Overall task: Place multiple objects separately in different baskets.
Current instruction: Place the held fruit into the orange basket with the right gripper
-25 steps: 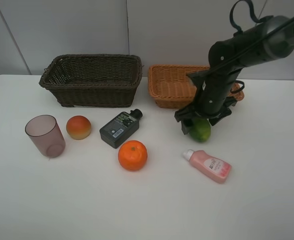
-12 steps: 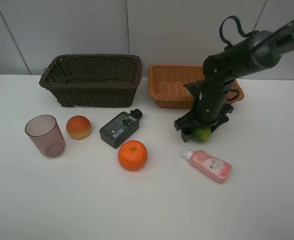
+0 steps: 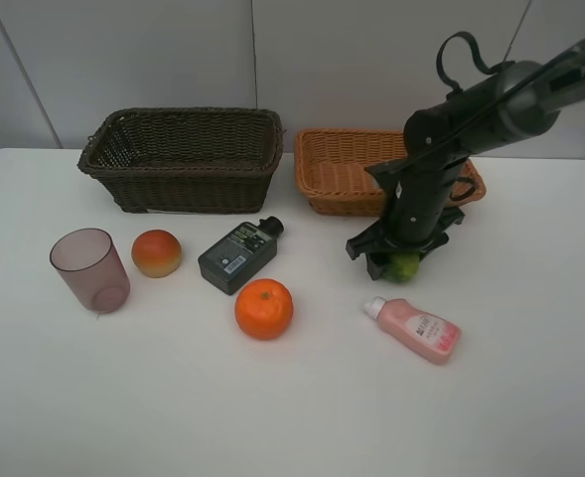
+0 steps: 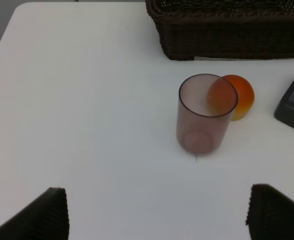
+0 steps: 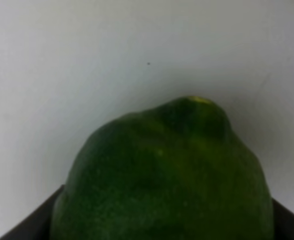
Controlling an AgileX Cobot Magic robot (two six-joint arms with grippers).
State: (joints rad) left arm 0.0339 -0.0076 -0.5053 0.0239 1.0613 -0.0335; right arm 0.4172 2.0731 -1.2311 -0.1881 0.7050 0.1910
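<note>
My right gripper [image 3: 396, 260] is down on the white table [image 3: 530, 397], just in front of the tan basket [image 3: 337, 179], with its jaws closed in on the lime [image 3: 405, 266]. The fruit sits on the tabletop between them. From the high camera only a sliver of green shows under the black fingers. My right wrist camera fills in what that view hides: the lime fills the lower middle of the picture, blurred and very close, and a dark finger [image 5: 34, 227] presses against each side of it. My left gripper [image 4: 156, 215] appears only in its own wrist camera. Its two fingertips [image 4: 42, 215] stand far apart and nothing is between them but bare table. Ahead of it stands the mauve cup [image 4: 204, 117], upright, with the peach [image 4: 239, 95] just behind and beside it. The high camera alone shows the full layout. The dark basket [image 3: 183, 159] is at the back left, beside the tan one. The grey bottle [image 3: 236, 256] and the orange [image 3: 264, 308] lie near the middle. The pink bottle [image 3: 416, 330] lies on its side near the lime.
</note>
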